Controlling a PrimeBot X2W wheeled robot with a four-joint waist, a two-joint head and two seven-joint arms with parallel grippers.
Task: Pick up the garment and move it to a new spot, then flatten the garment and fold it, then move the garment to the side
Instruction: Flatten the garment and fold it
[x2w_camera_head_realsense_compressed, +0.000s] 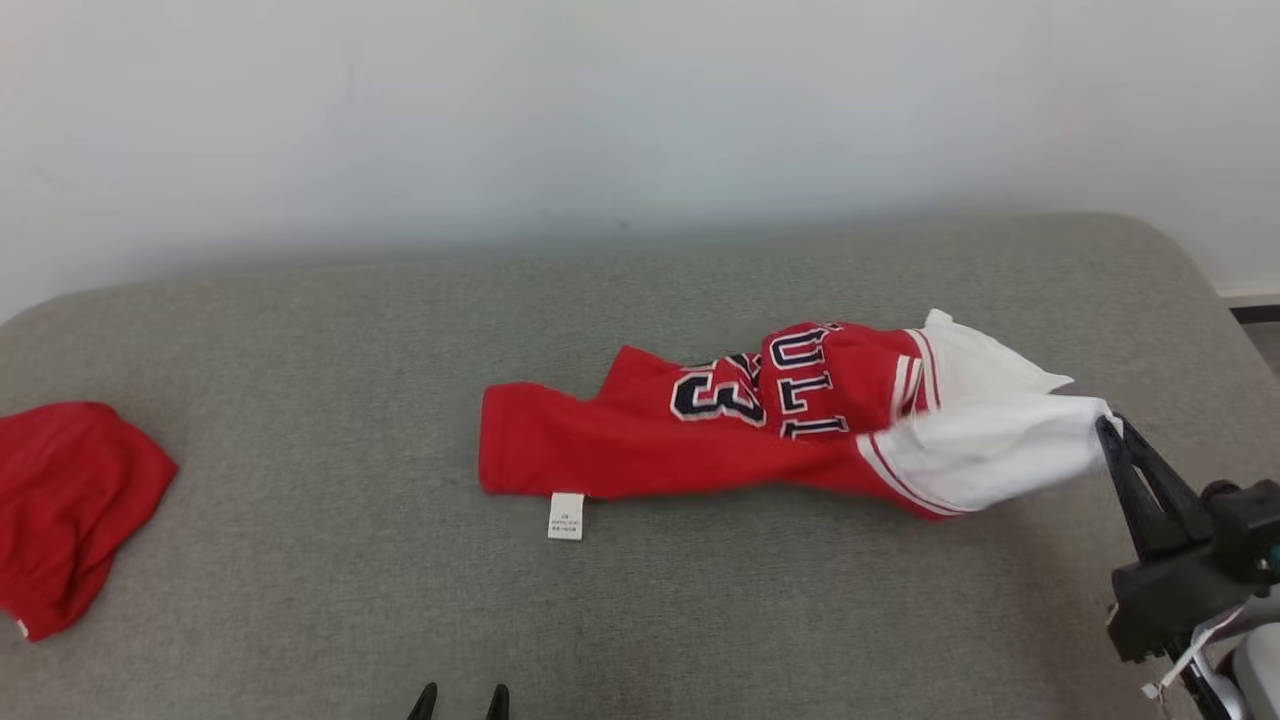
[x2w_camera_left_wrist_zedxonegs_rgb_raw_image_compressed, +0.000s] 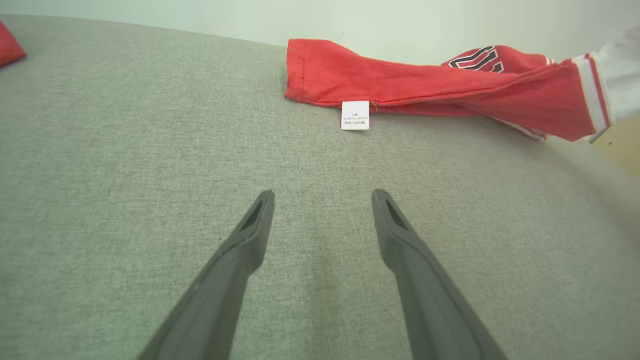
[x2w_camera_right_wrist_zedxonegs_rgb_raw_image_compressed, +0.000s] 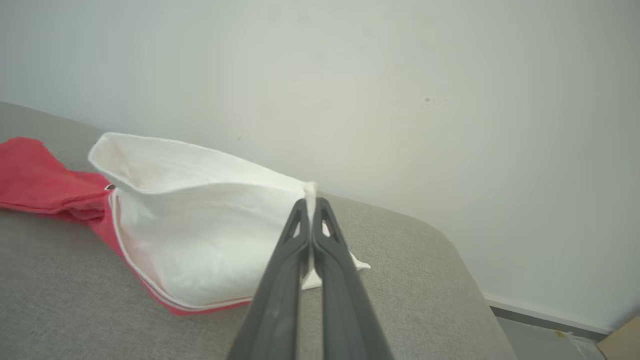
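Note:
The garment (x2w_camera_head_realsense_compressed: 700, 430) is a red jersey with dark numbers and white sleeves, lying crumpled on the grey padded surface (x2w_camera_head_realsense_compressed: 350, 560). My right gripper (x2w_camera_head_realsense_compressed: 1108, 424) is shut on the edge of its white sleeve (x2w_camera_right_wrist_zedxonegs_rgb_raw_image_compressed: 200, 240), lifting that end slightly off the surface at the right. In the right wrist view my right gripper (x2w_camera_right_wrist_zedxonegs_rgb_raw_image_compressed: 311, 202) pinches the white cloth between its fingertips. My left gripper (x2w_camera_left_wrist_zedxonegs_rgb_raw_image_compressed: 322, 197) stands open low over bare grey surface, short of the garment's white label (x2w_camera_left_wrist_zedxonegs_rgb_raw_image_compressed: 355, 115). Its tips show at the bottom edge of the head view, left gripper (x2w_camera_head_realsense_compressed: 458, 692).
A second red cloth (x2w_camera_head_realsense_compressed: 65, 510) lies at the far left of the surface. A pale wall (x2w_camera_head_realsense_compressed: 640, 120) runs behind. The surface's rounded right edge (x2w_camera_head_realsense_compressed: 1200, 290) is close to my right arm, with floor beyond it.

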